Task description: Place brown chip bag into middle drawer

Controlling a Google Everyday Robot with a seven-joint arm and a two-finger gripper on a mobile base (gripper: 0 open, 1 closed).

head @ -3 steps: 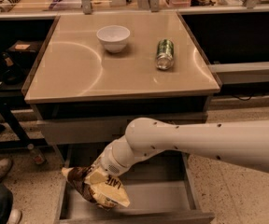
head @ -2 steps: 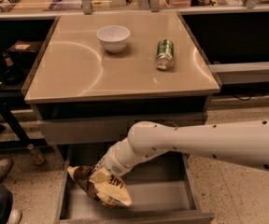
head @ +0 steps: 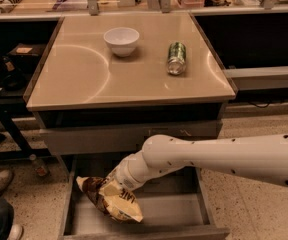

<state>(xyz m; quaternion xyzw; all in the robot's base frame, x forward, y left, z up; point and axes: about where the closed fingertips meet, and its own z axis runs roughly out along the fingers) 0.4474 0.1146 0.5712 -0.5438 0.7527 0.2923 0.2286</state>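
Low over drawer point(head: 176, 211), end effector point(head: 116, 186), crinkled bag point(head: 110, 202)

Tool point(head: 116, 188) lower left of frame, at crinkled dark brown chip bag point(head: 109, 202) over wide grey metal drawer point(head: 176, 211). Floor right of bag bare. Grey drawer open to access from above.

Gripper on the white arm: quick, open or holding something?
Gripper: closed on the crinkled dark brown chip bag, over the open grey metal drawer.
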